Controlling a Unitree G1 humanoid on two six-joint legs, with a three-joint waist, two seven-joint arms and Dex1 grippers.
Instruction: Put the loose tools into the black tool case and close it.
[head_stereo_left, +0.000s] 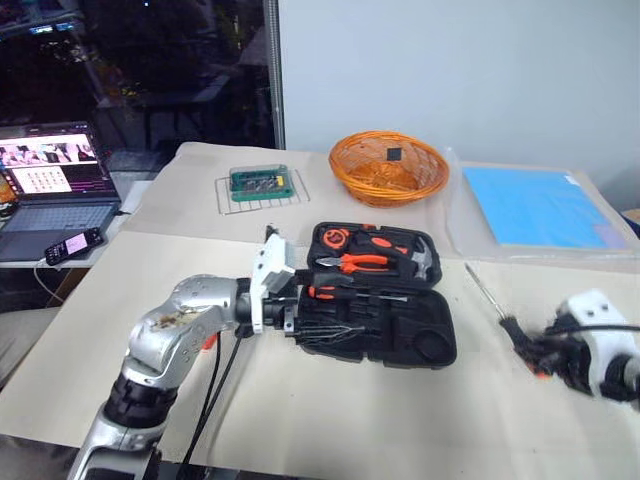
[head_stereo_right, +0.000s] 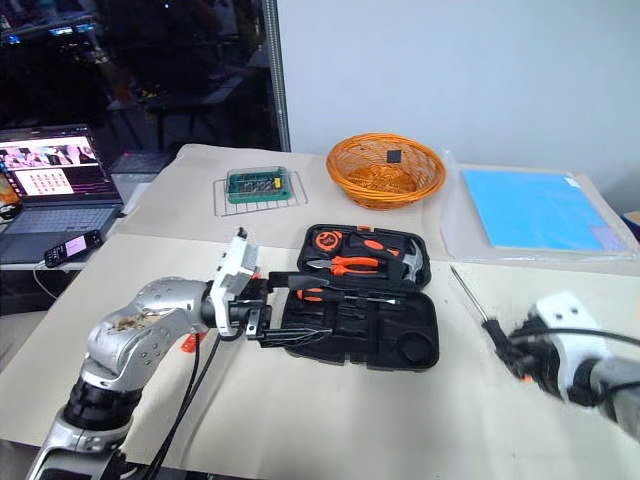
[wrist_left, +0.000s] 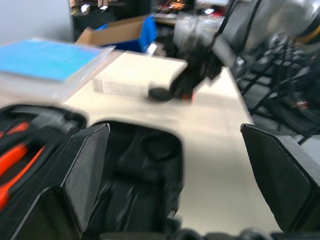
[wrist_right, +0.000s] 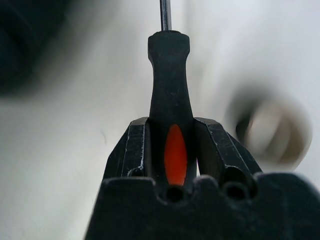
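On the beige-covered table (head_stereo_left: 330, 410), right claw (wrist_right: 170, 150) grips a screwdriver (wrist_right: 169, 90); left claw (wrist_left: 180, 170) gapes wide.

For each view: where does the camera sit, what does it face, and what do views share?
Head eyes: look forward and down over the table at the open case, both arms showing.
Left wrist: looks along the open left gripper over the case at the right gripper.
Right wrist: right gripper clamps a screwdriver.
Shared: case, screwdriver.
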